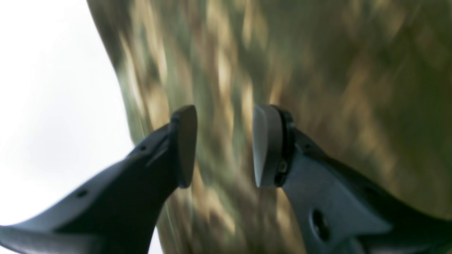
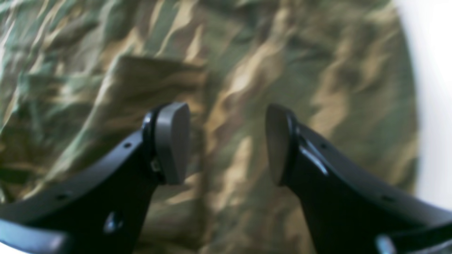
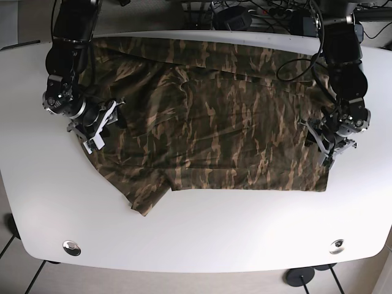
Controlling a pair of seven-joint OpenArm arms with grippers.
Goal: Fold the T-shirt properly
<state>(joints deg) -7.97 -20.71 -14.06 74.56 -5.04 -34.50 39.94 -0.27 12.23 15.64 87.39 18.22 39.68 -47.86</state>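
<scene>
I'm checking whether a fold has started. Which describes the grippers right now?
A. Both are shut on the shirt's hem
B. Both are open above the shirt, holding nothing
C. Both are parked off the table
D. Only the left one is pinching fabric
B: both wrist views show daylight between the pads of the left gripper and the right gripper, with the camouflage T-shirt lying below and no fabric between them.

Matt camouflage cloth T-shirt [image 3: 214,128]; smooth white table [image 3: 202,233]
</scene>
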